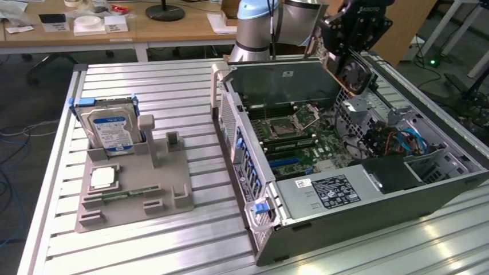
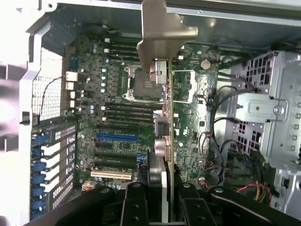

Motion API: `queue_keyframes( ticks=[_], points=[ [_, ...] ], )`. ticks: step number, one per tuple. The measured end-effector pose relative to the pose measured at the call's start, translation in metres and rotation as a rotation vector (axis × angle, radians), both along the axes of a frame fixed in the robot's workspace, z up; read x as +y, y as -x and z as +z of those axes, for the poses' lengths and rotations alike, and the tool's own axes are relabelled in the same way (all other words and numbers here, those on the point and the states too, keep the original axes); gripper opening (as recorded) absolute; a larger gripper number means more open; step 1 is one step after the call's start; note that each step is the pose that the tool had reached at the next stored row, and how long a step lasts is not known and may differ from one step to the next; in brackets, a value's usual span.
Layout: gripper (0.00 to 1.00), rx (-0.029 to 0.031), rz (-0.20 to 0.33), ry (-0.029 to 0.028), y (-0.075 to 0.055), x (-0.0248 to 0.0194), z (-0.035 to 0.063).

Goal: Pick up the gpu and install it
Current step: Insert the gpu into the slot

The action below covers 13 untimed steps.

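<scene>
pincer: clamped on gpu | gpu: held edge-on above open computer case, likely to line up with a slot on the motherboard

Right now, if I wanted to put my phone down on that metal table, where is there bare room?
Bare table runs between the gray holder and the computer case, along the near edge in front of the holder, and beyond the hard drive. Inside the case it is crowded: motherboard, cables, and the gripper holding the gpu above.
</scene>
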<state>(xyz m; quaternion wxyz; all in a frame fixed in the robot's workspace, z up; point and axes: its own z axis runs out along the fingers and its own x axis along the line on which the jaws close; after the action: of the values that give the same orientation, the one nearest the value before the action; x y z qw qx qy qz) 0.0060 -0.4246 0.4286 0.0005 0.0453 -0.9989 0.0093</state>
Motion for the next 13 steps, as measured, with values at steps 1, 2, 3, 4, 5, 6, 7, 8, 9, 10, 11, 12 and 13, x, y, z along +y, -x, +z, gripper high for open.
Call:
queue_keyframes(
  ticks=[1, 2, 3, 4, 5, 6, 7, 8, 9, 10, 11, 12, 13],
  points=[
    [0.28, 0.0, 0.018, 0.0, 0.0, 0.0, 0.0],
    [0.28, 0.0001, 0.037, 0.0, 0.0, 0.0, 0.0],
    [0.28, 0.0001, 0.055, 0.0, 0.0, 0.0, 0.0],
    [0.28, 0.0001, 0.072, 0.0, 0.0, 0.0, 0.0],
    [0.28, 0.0001, 0.09, 0.0, 0.0, 0.0, -0.0001],
    [0.28, 0.0, 0.107, 0.0, 0.0, 0.0, -0.0001],
    [0.28, 0.0001, 0.123, 0.0, 0.0, 0.0, -0.0001],
    [0.28, 0.0001, 0.138, 0.0001, 0.0, 0.0, -0.0001],
    [0.28, 0.0, 0.154, 0.0, 0.0, 0.0, -0.0001],
    [0.28, 0.0001, 0.171, 0.0001, 0.0, 0.0, -0.0001],
    [0.28, 0.0001, 0.19, 0.0001, 0.0, 0.0, -0.0001],
    [0.28, 0.0001, 0.208, 0.0, 0.0, 0.0, -0.0002],
    [0.28, 0.0, 0.227, 0.0, 0.0, 0.0, -0.0002]
  ],
)
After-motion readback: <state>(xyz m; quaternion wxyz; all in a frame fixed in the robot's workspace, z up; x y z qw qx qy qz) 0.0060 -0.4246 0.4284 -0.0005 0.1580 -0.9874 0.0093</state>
